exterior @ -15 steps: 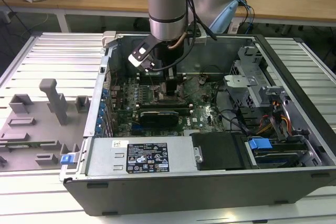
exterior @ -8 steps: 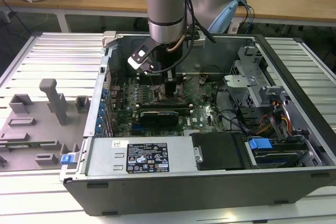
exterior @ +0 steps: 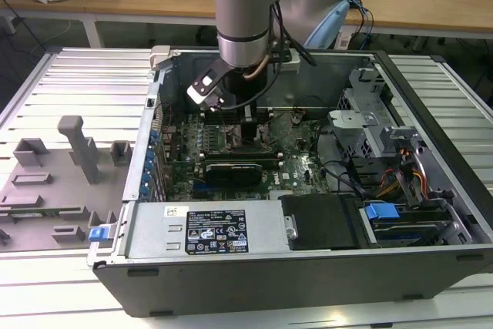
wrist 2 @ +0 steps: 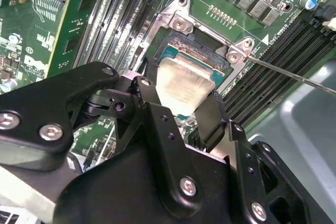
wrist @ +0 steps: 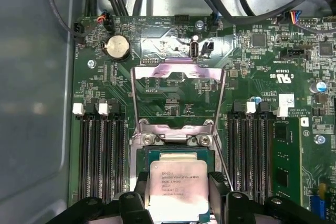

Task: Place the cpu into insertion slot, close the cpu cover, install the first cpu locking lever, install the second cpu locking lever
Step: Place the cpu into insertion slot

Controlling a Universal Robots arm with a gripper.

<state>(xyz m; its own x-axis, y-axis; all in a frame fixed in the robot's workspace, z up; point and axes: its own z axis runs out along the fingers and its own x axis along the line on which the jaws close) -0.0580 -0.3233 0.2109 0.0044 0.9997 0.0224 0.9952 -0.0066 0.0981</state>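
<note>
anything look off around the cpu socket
Nothing damaged. The cpu, gripped by the tool, is off-centre over the insertion slot, covering only part of it; the cpu cover is flipped open.

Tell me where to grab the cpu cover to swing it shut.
Likely the free crossbar of the cpu cover, opposite its hinge at the insertion slot. The thin windowed frame lies flipped open, so pinch that bar from above. The gripper holds the cpu.
</note>
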